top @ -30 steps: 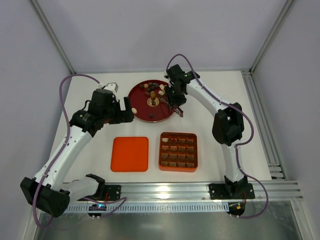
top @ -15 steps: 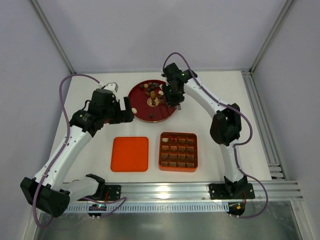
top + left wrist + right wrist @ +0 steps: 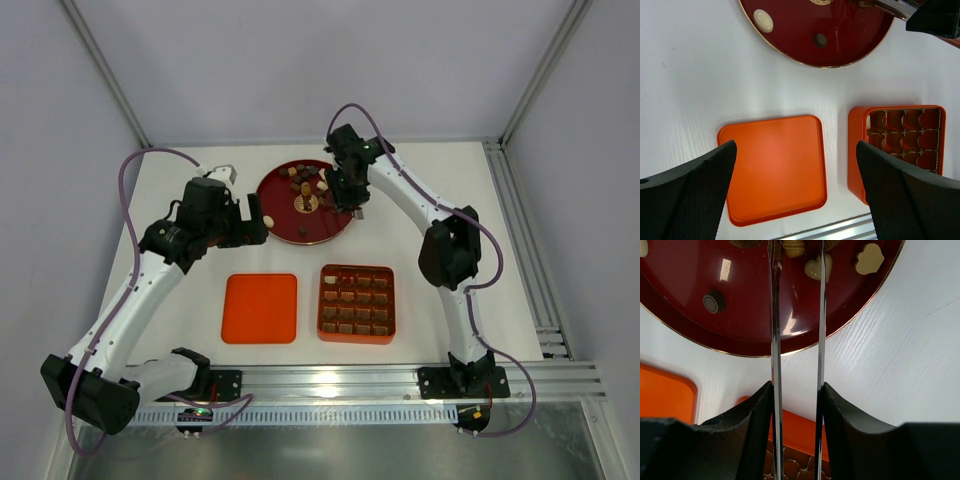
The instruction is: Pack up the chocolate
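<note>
The chocolate [image 3: 301, 181] lies as several small brown, dark and cream pieces on a dark red plate [image 3: 283, 228]. My right gripper [image 3: 796, 390] is shut on metal tweezers [image 3: 774, 340]. Their two blades reach over the plate's right part, past a cream heart piece [image 3: 814, 268], and their tips run out of view. From above, the right gripper [image 3: 346, 193] hangs over the plate's right edge. My left gripper [image 3: 795, 150] is open and holds nothing, behind the orange lid [image 3: 772, 167]. From above it shows as the left gripper [image 3: 250, 222], left of the plate. The orange gridded box [image 3: 356, 303] holds a cream piece in its back-left corner cell.
The flat orange lid [image 3: 260, 308] lies left of the box, both between the plate and the arm bases. An aluminium rail [image 3: 330, 380] runs along the near table edge. Frame posts and white walls close in the back and sides.
My right gripper has moved a little back and left with the tweezers, further over the plate's right side. The left arm has not moved.
</note>
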### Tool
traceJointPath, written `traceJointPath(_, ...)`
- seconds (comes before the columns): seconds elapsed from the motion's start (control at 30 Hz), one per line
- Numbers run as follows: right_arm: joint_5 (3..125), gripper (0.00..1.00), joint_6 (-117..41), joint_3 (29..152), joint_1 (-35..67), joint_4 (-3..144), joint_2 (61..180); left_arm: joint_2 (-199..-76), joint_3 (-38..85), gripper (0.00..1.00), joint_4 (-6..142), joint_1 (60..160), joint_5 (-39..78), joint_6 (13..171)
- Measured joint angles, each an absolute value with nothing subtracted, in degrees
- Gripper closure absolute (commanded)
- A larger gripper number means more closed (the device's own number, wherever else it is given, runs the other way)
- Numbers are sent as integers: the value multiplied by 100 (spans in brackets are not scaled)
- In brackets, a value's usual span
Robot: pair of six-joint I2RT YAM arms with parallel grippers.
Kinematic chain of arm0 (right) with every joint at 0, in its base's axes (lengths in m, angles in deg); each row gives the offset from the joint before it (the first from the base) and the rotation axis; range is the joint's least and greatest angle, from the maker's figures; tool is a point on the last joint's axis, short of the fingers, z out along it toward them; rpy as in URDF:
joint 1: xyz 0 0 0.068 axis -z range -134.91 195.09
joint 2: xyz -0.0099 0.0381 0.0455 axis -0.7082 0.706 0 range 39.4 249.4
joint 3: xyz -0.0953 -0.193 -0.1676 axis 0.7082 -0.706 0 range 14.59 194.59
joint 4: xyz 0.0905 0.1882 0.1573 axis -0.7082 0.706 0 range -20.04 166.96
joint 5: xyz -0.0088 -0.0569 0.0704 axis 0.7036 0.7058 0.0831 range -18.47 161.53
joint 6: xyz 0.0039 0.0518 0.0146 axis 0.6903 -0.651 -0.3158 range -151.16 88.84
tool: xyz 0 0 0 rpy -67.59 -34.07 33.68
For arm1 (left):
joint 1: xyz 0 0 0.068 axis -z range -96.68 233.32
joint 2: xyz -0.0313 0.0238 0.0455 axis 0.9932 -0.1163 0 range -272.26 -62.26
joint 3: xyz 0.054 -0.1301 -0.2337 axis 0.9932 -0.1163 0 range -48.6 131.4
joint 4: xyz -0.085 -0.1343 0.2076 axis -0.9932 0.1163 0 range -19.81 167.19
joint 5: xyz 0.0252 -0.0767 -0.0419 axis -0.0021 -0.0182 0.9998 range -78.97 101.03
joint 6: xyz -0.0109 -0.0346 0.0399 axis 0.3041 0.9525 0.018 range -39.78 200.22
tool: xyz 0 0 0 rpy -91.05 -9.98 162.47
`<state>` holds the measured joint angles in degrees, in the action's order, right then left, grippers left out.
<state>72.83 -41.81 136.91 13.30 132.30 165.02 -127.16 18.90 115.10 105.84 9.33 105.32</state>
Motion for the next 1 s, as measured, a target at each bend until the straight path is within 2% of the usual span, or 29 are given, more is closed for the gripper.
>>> traceJointPath(0.27,7261,59,-4183,13696,1330,13237,16644,-12716,1890,0,11510,10584,933,10530)
traceJointPath(0.5,7261,59,-4190,13698,1330,13257,16668,-12716,1890,0,11510,10584,931,10528)
traceJointPath(0.6,7261,55,-4205,13698,1330,13263,16668,-12716,1890,0,11510,10584,931,10530)
traceJointPath(1.0,7243,56,-4205,13720,1330,13309,16668,-12716,1890,0,11510,10584,933,10530)
